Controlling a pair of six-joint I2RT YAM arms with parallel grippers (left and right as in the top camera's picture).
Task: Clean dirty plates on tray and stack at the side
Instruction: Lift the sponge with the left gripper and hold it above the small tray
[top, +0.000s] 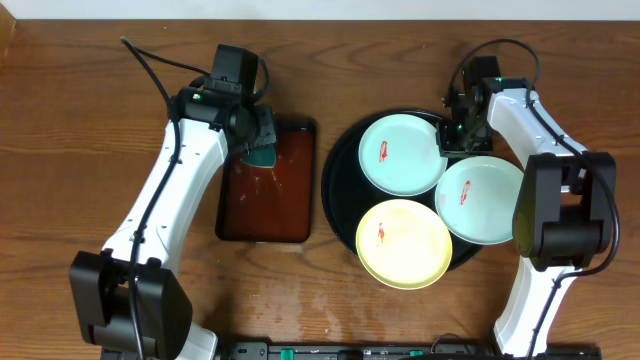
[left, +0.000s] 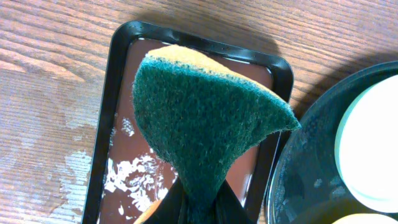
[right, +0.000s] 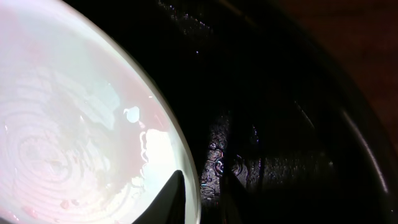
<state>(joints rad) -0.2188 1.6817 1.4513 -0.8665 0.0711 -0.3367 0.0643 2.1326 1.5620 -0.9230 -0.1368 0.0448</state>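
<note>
Brown tray (top: 265, 200) beside black tray (top: 340, 190) (green sponge (left: 205, 118) above the brown)

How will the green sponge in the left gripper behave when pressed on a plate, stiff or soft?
Probably soft: the sponge is squeezed narrow at the left gripper and fans out wide beyond it, so it should flatten under pressure. It seems light, held out by one pinch without drooping. Its rough green face likely drags rather than slides.

Left arm (top: 165, 195) reaches from lower left to upper centre-left. Left gripper (top: 258, 140) is clamped tight on a sponge (left: 205, 112). Right arm (top: 520, 115) is folded at frame right. Right gripper (top: 455, 135) is low with its fingers narrowly apart, grip unclear.
</note>
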